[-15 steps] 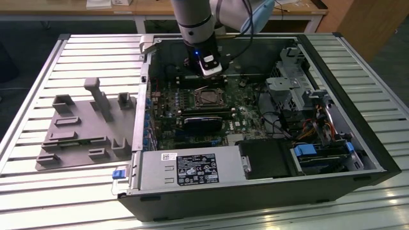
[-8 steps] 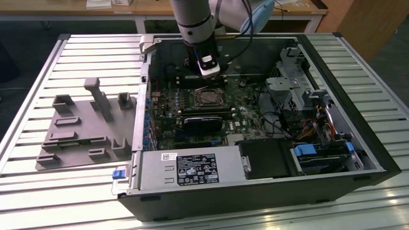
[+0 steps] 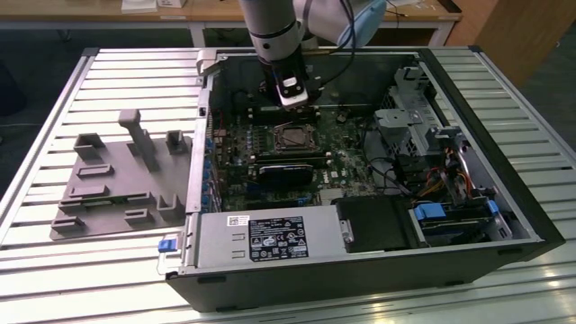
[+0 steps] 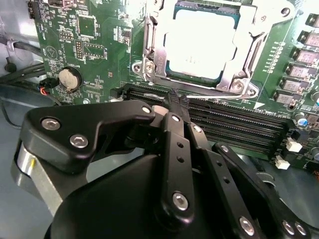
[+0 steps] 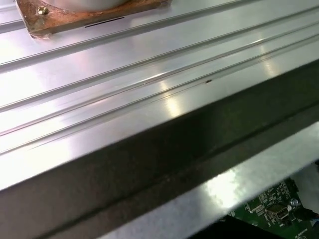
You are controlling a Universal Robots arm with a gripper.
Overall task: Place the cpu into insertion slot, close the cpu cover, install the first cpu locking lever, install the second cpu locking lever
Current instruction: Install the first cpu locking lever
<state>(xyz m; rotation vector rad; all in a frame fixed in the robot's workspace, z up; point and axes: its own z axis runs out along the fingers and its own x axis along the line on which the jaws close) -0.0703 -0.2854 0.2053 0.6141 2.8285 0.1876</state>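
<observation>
The cpu (image 4: 199, 42) shows its pale silvery top inside the insertion slot (image 3: 293, 138) on the green board. The cpu cover (image 4: 234, 74), a silver frame with a cut-out centre, lies flat around the chip's edges. A thin lever rod (image 4: 146, 40) runs along one side of the frame. My gripper (image 3: 293, 102) hangs inside the open computer case, just above the board on the far side of the slot. In the second wrist view its black fingers meet at the tips (image 4: 177, 99) over the long memory slots, beside the frame's edge, with nothing between them.
A black rectangular module (image 3: 286, 174) lies on the board nearer than the socket. A grey power supply box (image 3: 266, 239) fills the case's near side, with drive bays and cables (image 3: 423, 175) at the exterior view's right. A grey fixture (image 3: 117, 182) sits on the slatted table.
</observation>
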